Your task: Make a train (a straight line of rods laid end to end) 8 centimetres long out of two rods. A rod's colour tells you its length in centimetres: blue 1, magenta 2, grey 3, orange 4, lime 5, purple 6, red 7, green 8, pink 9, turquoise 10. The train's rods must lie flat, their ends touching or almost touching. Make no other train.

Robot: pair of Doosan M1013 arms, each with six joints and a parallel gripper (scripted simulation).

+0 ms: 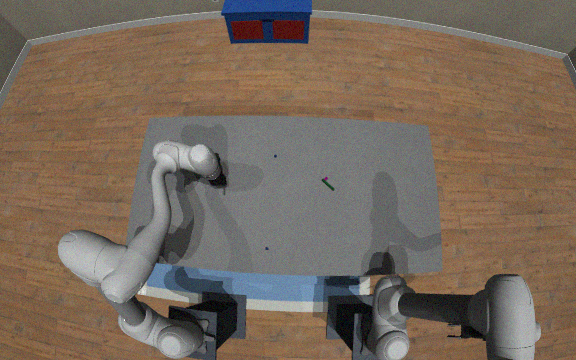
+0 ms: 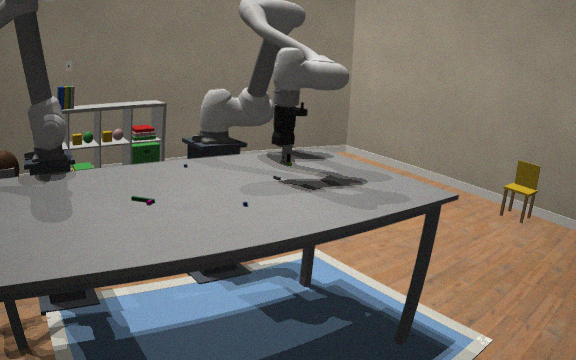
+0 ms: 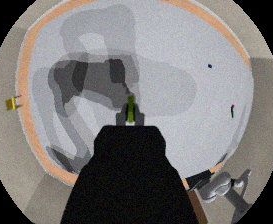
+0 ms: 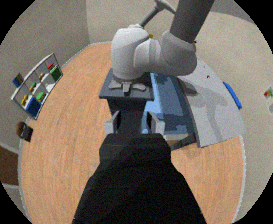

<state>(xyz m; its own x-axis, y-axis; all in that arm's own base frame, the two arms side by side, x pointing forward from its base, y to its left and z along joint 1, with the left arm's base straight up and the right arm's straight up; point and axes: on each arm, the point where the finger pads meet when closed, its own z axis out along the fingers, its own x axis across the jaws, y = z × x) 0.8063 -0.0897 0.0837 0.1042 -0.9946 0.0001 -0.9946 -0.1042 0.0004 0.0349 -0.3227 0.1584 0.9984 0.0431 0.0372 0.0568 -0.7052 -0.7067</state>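
My left gripper (image 2: 286, 161) (image 3: 130, 109) is shut on a lime rod (image 3: 130, 102) (image 2: 288, 164) and points down above the table's left part in the top view. A short grey rod (image 1: 224, 191) (image 2: 277, 178) lies flat on the table close to that gripper; it cannot be made out in the left wrist view. The gap between the lime rod and the table is hard to judge. My right gripper (image 4: 133, 116) is open and empty, held off the table beside its own arm's base.
A green rod (image 1: 328, 185) (image 2: 139, 199) (image 3: 232, 113) lies mid-table with a magenta rod (image 1: 325, 178) (image 2: 150, 202) (image 3: 233, 106) at one end. One blue rod (image 1: 275, 156) (image 2: 245, 204) (image 3: 210, 66) lies toward the far side, another blue rod (image 1: 267, 248) (image 2: 185, 165) near the bases' side.
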